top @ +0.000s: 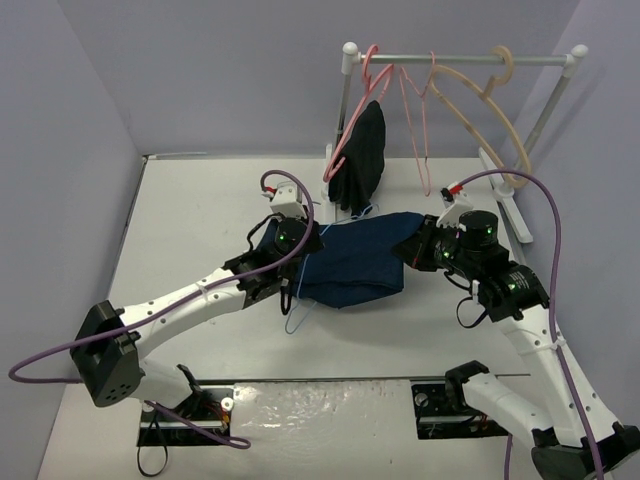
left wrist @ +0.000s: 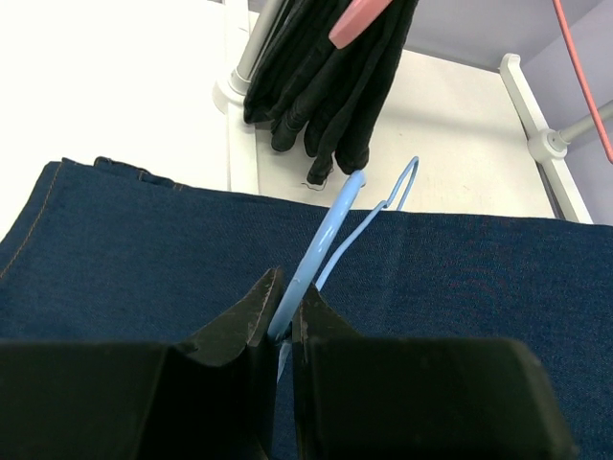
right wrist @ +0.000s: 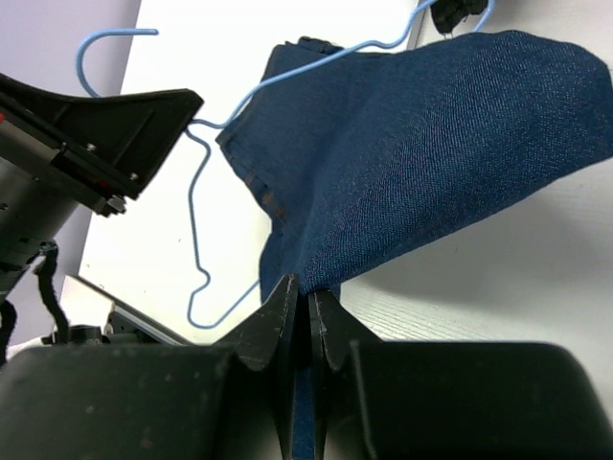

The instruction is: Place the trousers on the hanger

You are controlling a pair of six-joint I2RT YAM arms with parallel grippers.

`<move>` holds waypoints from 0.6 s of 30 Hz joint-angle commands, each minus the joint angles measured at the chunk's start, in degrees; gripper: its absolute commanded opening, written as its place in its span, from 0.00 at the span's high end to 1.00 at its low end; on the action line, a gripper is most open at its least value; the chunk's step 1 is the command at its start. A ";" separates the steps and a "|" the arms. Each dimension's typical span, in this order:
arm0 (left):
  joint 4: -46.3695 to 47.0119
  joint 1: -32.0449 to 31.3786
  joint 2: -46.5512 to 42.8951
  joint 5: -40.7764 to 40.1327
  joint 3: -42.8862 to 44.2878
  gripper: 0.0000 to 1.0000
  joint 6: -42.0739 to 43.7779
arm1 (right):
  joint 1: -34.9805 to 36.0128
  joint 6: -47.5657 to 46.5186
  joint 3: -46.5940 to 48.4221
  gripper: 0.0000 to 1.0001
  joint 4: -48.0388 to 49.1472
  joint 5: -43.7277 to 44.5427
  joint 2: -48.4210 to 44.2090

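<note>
The dark navy trousers (top: 355, 265) lie folded on the white table between the two arms. The thin light-blue hanger (left wrist: 330, 230) runs through their fold; a wire corner pokes out at the far side, and another shows at the near side. My left gripper (left wrist: 289, 289) is shut on the hanger's wire at the trousers' left edge. My right gripper (right wrist: 306, 287) is shut on an edge of the trousers (right wrist: 421, 163) and holds that side lifted off the table. The hanger (right wrist: 196, 220) shows beyond the cloth in the right wrist view.
At the back stands a white clothes rack (top: 450, 62) with pink hangers (top: 375, 75), a thicker beige hanger (top: 490, 90) and a hanging black garment (top: 362, 150) just behind the trousers. One of the rack's feet (left wrist: 235, 91) stands close to the hanger's far corner.
</note>
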 commanded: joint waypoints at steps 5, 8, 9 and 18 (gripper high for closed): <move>-4.63 -0.47 4.05 -5.54 8.12 1.00 -4.46 | 0.48 0.63 5.88 1.00 4.61 -3.26 0.11; -6.65 -0.98 5.28 -6.07 9.14 1.00 -5.25 | 0.99 0.95 6.43 1.00 5.27 -3.25 0.92; -6.93 -0.98 5.53 -6.24 9.81 1.00 -5.50 | 1.40 0.96 6.51 1.00 5.35 -3.17 0.92; -6.05 -1.07 6.12 -5.80 10.74 1.00 -3.70 | 2.28 0.55 5.87 1.00 5.41 -1.21 -0.16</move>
